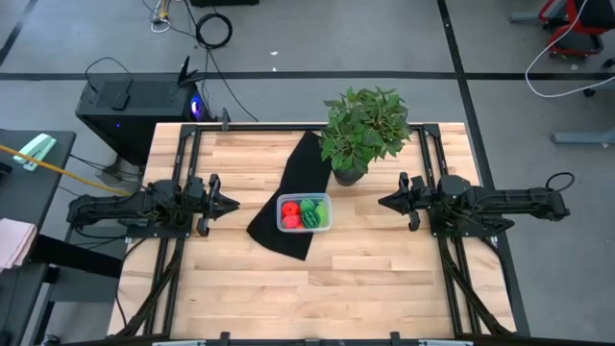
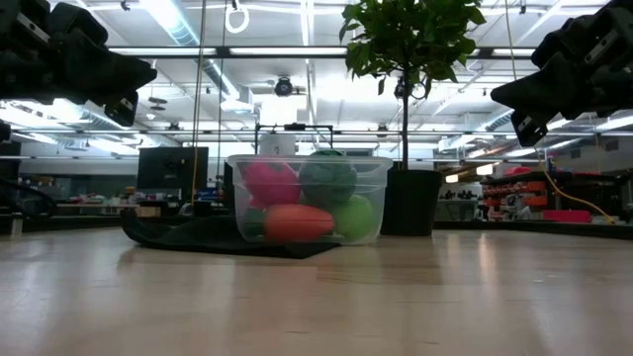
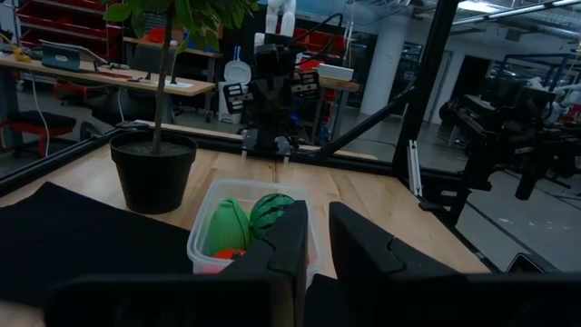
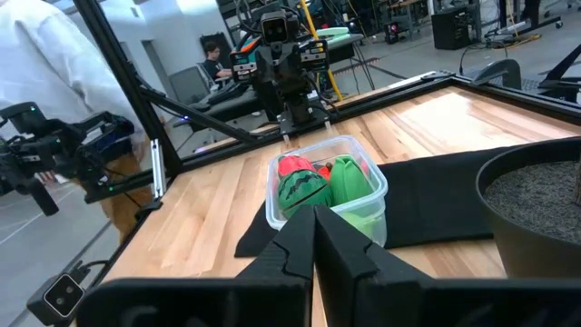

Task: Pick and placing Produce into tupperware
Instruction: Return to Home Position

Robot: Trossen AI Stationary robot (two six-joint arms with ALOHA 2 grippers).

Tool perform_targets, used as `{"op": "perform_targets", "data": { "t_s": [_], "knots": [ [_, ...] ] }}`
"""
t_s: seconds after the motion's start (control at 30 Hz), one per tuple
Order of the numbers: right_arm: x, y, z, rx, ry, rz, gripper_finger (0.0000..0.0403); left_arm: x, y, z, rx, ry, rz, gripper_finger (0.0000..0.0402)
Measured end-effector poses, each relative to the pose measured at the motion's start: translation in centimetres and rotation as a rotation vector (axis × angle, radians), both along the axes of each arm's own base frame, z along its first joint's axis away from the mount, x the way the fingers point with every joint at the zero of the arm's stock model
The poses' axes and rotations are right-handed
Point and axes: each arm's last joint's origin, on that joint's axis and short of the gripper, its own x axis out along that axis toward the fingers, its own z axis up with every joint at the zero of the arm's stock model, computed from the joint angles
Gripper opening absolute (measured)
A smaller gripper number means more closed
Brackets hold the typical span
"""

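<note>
- Produce point(image 1: 304, 213) is piled inside the tupperware point(image 1: 328, 200), which is set on a black cloth point(image 1: 288, 183) at mid-tabletop point(image 1: 384, 269).
- Left pincer point(image 1: 231, 204) is seen above the tabletop, well apart, fingers narrowly parted and empty.
- Right pincer point(image 1: 384, 202) is seen opposite, closed on nothing.

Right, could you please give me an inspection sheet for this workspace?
Surface: wooden table, no spills seen.
Job's things: produce inside the tupperware; none seen outside.
Clutter: black cloth under the tupperware; potted plant behind it.
Grippers: left gripper and right gripper hang either side of the tupperware, holding nothing; right jaws shut.
Cables: cables coiled on the floor beyond the table.
Surroundings: computer tower; person in white nearby.
</note>
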Motion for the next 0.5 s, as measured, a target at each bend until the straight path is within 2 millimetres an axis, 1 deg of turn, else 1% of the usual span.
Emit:
{"op": "perform_targets", "data": {
  "t_s": [0.23,0.5],
  "knots": [
    [0.0,0.0,0.0,0.0,0.0,0.0,0.0013,0.0,0.0,0.0,0.001,0.0,0.0,0.0064],
    [0.0,0.0,0.0,0.0,0.0,0.0,0.0013,0.0,0.0,0.0,0.0,0.0,0.0,0.0055]
  ]
}}
